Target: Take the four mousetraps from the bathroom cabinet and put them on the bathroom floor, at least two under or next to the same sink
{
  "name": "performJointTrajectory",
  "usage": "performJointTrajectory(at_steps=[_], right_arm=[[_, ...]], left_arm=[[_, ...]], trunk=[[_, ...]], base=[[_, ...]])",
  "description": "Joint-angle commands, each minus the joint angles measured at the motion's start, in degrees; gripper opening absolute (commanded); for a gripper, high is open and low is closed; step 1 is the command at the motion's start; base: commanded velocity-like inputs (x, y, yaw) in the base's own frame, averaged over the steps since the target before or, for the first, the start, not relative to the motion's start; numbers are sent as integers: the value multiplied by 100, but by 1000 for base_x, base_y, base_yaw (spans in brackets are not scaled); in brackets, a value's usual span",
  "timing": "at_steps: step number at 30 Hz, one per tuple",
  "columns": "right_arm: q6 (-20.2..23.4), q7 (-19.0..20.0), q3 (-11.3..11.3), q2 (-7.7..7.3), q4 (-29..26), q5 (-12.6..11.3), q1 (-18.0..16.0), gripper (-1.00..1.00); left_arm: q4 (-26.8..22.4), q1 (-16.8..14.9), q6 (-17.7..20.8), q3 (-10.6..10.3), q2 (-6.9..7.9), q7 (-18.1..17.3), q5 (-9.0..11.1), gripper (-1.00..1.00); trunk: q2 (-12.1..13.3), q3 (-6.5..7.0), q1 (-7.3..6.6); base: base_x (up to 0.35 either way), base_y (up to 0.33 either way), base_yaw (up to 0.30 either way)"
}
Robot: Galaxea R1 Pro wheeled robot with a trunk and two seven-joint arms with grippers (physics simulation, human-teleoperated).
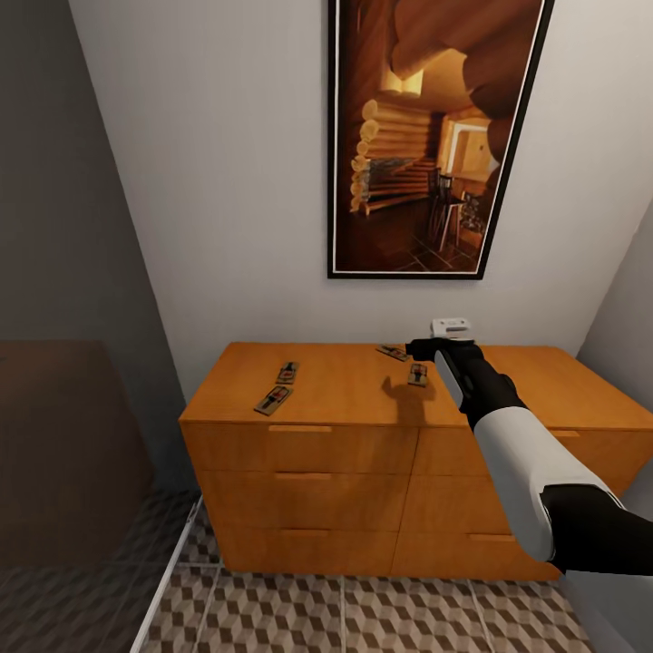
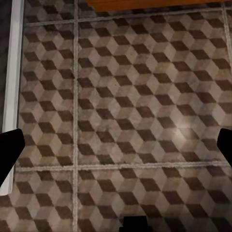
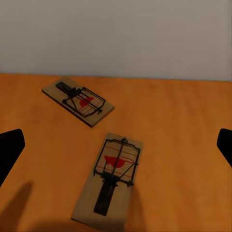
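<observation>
Four mousetraps point(image 1: 273, 399), flat tan boards bearing dark wire and red mouse prints, lie on the orange-brown cabinet point(image 1: 317, 453) top, the right gripper point(image 3: 116, 145) spread wide above two, left gripper point(image 2: 116, 150) likewise apart.

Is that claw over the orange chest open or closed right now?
Open. In the right wrist view the right claw's fingertips sit far apart, empty, above a mousetrap on the cabinet.

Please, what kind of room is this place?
Probably a home room, perhaps a bathroom corner: a wooden cabinet with drawers against a white wall, a framed picture above it, and a cube-patterned tiled floor. No sink or bath is in view.
</observation>
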Motion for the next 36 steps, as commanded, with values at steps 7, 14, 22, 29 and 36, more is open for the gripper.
performJointTrajectory(at_steps=[7, 14, 22, 29, 36], right_arm=[[51, -36, 15, 1, 39, 16, -3, 100], [341, -57, 5, 14, 28, 16, -3, 100], [1383, -57, -11, -3, -337, 9, -3, 100], [1920, -55, -16, -7, -755, 6, -3, 100], [2259, -53, -16, -8, -1150, 7, -3, 100]], left_arm=[[5, -3, -18, -44, -1, 20, 1, 100], [5, -4, -18, -44, -3, 20, 1, 100], [12, -6, -15, -44, -4, 20, 1, 100], [9, -4, -14, -44, -4, 20, 1, 100], [14, -2, -11, -44, -4, 20, 1, 100]], trunk=[[-3, -16, 0], [-3, -18, 0], [-3, -18, 0], [-3, -18, 0], [-3, -18, 0]], base=[[0, 0, 0], [0, 0, 0], [0, 0, 0], [0, 0, 0], [0, 0, 0]])
